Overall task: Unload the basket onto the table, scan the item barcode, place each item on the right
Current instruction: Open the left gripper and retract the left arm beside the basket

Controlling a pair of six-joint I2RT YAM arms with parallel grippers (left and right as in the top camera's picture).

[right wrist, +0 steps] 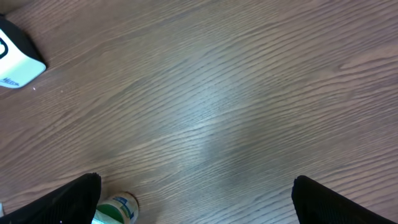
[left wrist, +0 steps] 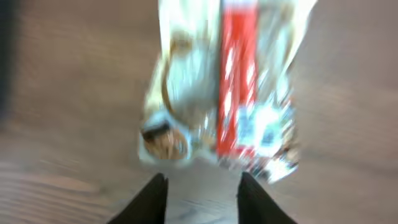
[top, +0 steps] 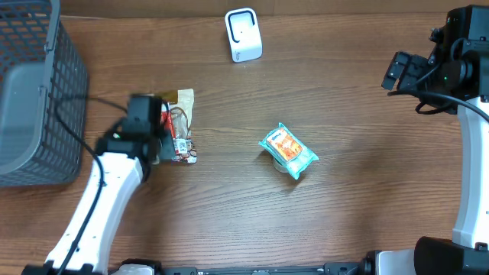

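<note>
Wooden desk [top: 344, 214]: left claw [left wrist: 203, 178] slightly apart, just beside the packet [left wrist: 230, 93] near the left edge; right claw [right wrist: 196, 180] wide apart.

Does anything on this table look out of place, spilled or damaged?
Nothing looks spilled or torn. One oddity: the teal packet in the middle seems to lie askew on a small cup, not flat on the table.

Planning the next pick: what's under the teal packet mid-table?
A pale round thing peeks out at the lower left edge of the teal packet; the rest is covered, so I can't identify it.
</note>
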